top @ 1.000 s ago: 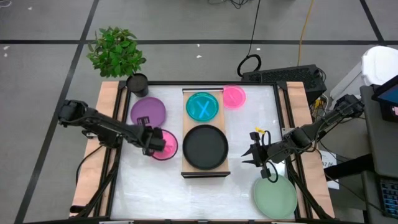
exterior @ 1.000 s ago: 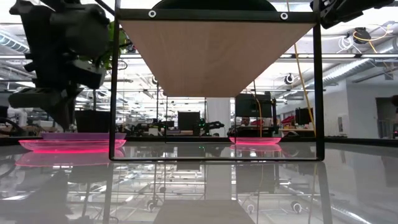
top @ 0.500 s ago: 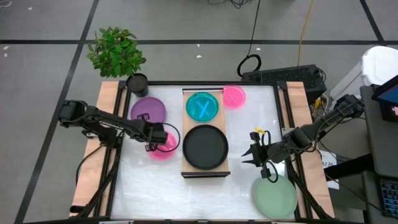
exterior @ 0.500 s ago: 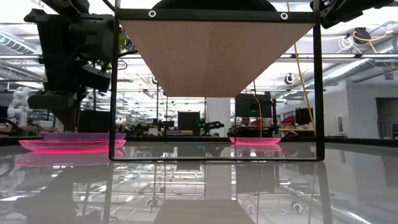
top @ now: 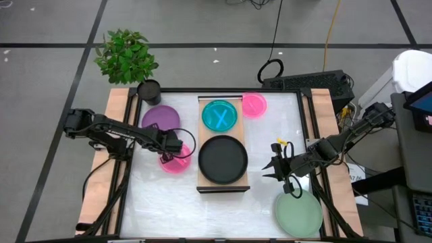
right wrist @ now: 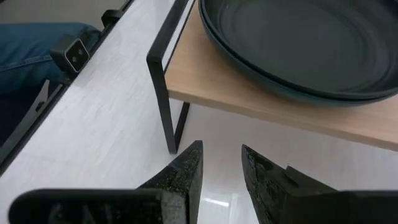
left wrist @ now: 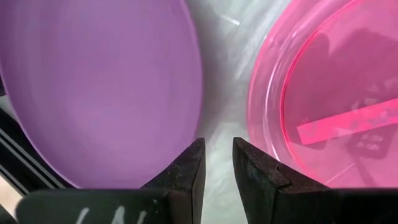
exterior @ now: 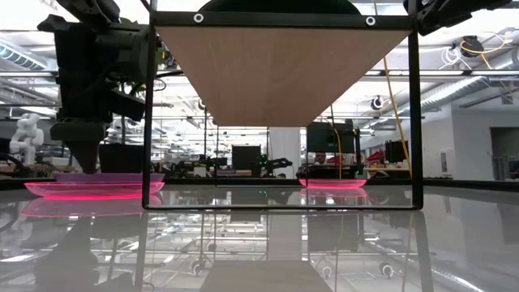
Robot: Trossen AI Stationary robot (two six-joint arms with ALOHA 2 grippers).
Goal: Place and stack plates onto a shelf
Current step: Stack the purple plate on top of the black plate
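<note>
The light-wood shelf (top: 203,182) stands mid-table on a black frame and carries a translucent cyan plate (top: 219,115) and a black plate (top: 223,158). A purple plate (top: 158,118) and a pink plate (top: 177,164) lie flat on the table left of it. My left gripper (top: 174,144) hovers low over the strip of table between these two plates (left wrist: 219,149), its fingers open by a narrow gap. Another pink plate (top: 254,104) lies by the shelf's far right corner. A sage-green plate (top: 298,212) lies near right. My right gripper (top: 270,169) waits right of the shelf, narrowly open.
A potted green plant (top: 127,57) stands beyond the table's far left corner, and its black pot (top: 148,90) sits at that corner. Wooden side rails (top: 115,155) run along both sides. The shelf's black leg (right wrist: 165,106) stands just ahead of my right gripper. White tabletop lies bare along the near edge.
My left gripper has turned a little but stayed near the gap between the pink and purple plates. The plates have stayed in place.
</note>
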